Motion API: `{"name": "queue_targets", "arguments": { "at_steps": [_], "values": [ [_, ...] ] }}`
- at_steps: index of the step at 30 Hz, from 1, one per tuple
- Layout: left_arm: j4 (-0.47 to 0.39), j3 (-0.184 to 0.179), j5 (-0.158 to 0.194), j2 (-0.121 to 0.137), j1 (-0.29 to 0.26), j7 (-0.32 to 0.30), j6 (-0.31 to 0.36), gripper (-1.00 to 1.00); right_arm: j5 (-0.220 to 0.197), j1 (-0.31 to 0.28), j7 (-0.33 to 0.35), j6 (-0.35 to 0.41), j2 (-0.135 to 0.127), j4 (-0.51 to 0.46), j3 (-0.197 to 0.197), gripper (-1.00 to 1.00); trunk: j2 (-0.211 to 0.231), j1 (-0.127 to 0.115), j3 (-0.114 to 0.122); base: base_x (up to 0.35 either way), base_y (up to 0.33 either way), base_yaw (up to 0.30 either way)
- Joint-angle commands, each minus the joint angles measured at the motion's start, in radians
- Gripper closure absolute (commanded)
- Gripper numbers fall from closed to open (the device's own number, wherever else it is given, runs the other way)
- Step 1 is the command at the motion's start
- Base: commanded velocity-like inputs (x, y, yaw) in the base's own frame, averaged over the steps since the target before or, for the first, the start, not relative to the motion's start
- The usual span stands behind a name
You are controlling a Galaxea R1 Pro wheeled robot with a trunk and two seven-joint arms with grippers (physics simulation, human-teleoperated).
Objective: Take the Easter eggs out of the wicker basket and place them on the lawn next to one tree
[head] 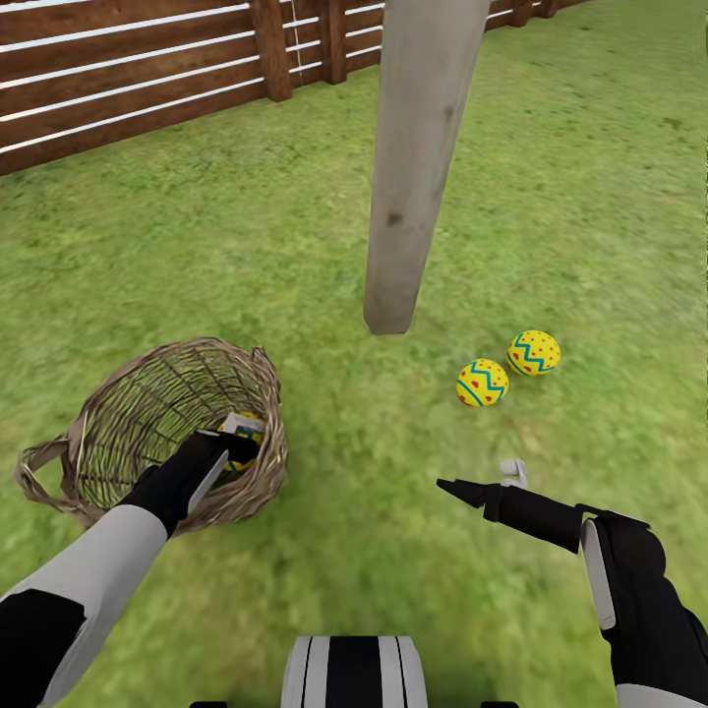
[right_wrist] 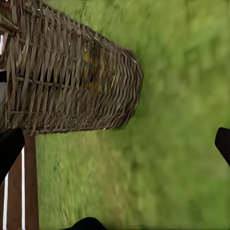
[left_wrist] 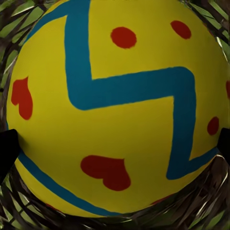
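The wicker basket point(head: 162, 433) is lying tilted on the lawn point(head: 197, 256), its mouth facing up. The left gripper point(head: 236, 444) is reaching into the basket over its rim. In the left wrist view, the third egg point(left_wrist: 117, 108) is sitting between the two dark fingertips point(left_wrist: 7, 148), one at each side of the shell; the jaws are standing about an egg's width apart, and they appear to be touching the egg, though the view is too close to confirm a firm hold. The same egg point(head: 246, 433) is showing as a yellow patch inside the basket, just past the gripper.

The tree trunk point(head: 418, 157) is standing beyond the basket, on its right-arm side. Two eggs point(head: 482, 383) point(head: 534, 353) are resting on the grass near the trunk's base, just beside each other and well apart from the basket.

The right gripper point(head: 490, 482) is hovering over bare grass, well clear of the basket, with its fingers spread wide and nothing between them. The right wrist view is showing the basket's woven wall point(right_wrist: 72, 76).
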Motion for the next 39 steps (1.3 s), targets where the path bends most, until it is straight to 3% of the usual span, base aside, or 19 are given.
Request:
{"name": "queue_targets", "arguments": {
  "at_steps": [1,5,18,30,39],
  "values": [
    [-0.001,-0.005,0.009,0.001,0.001,0.004,0.007,1.0,-0.001,-0.001,0.003,0.008,0.0,0.0,-0.001,-1.0,0.0,-0.001,0.003,0.0,0.0,0.0],
    [-0.001,0.0,0.009,0.007,0.005,0.005,0.011,1.0,-0.001,-0.001,0.002,0.008,0.0,0.0,-0.001,-1.0,0.0,-0.001,0.003,0.0,0.0,0.0],
    [0.064,0.005,0.006,0.026,0.004,0.003,0.018,1.0,-0.001,-0.001,0.002,0.008,0.0,0.0,-0.001,-1.0,0.003,-0.006,0.054,0.0,0.0,0.0],
    [0.058,0.022,0.015,0.06,0.004,0.0,0.192,1.0,-0.001,-0.001,0.003,0.008,0.001,0.0,0.0,-1.0,0.006,-0.012,0.1,0.0,0.0,0.0],
    [0.051,0.026,0.033,0.075,0.003,-0.009,0.217,1.0,-0.002,-0.001,0.004,0.008,0.001,0.0,0.0,-1.0,0.008,-0.016,0.135,0.0,0.0,0.0]
  ]
}}
